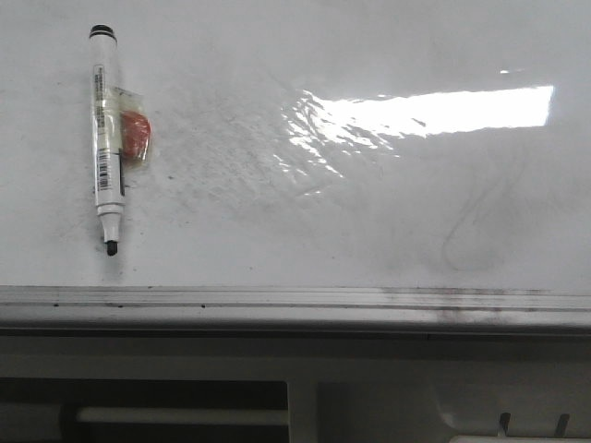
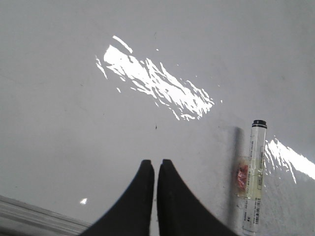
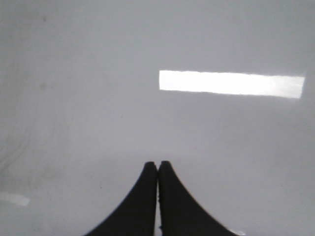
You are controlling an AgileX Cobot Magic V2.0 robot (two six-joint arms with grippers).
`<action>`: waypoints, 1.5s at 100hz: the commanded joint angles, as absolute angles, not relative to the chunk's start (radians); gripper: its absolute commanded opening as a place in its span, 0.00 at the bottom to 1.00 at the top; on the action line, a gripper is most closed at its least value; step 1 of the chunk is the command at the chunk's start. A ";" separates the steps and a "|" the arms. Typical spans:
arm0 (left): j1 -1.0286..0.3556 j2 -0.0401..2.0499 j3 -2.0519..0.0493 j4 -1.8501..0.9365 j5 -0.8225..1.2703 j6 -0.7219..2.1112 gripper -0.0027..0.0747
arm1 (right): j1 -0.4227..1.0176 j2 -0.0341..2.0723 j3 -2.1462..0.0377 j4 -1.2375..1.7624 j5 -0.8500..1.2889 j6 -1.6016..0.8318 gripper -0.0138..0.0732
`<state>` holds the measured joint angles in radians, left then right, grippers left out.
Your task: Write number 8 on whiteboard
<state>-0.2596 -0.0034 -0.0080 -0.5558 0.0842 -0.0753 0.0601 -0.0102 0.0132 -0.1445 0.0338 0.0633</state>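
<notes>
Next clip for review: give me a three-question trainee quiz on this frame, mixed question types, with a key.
1. True or false: a black number 8 is already drawn on the whiteboard.
2. Multiple choice: where does the marker lie in the front view? A) on the board's left part, tip toward the edge rail; B) held by the right gripper; C) under the bright glare.
3. Fill in: the fingers of the left gripper are ____ and hold nothing.

Key: 1 false, only grey smudges and a faint erased curve show. 2 A. 3 closed.
</notes>
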 commanded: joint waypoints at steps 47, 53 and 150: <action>-0.259 -0.029 0.032 -0.563 0.038 -0.077 0.01 | 0.056 -0.031 0.024 -0.140 -0.050 0.063 0.11; -0.259 -0.029 0.032 -0.563 0.038 -0.077 0.01 | 0.056 -0.031 0.024 -0.140 -0.050 0.063 0.11; -0.259 -0.026 0.021 -0.595 0.060 -0.077 0.01 | 0.057 -0.031 0.015 0.138 -0.198 0.105 0.11</action>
<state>-0.2596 -0.0034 -0.0080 -0.5762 0.0945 -0.0753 0.0601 -0.0102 0.0132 0.0122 -0.0881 0.0929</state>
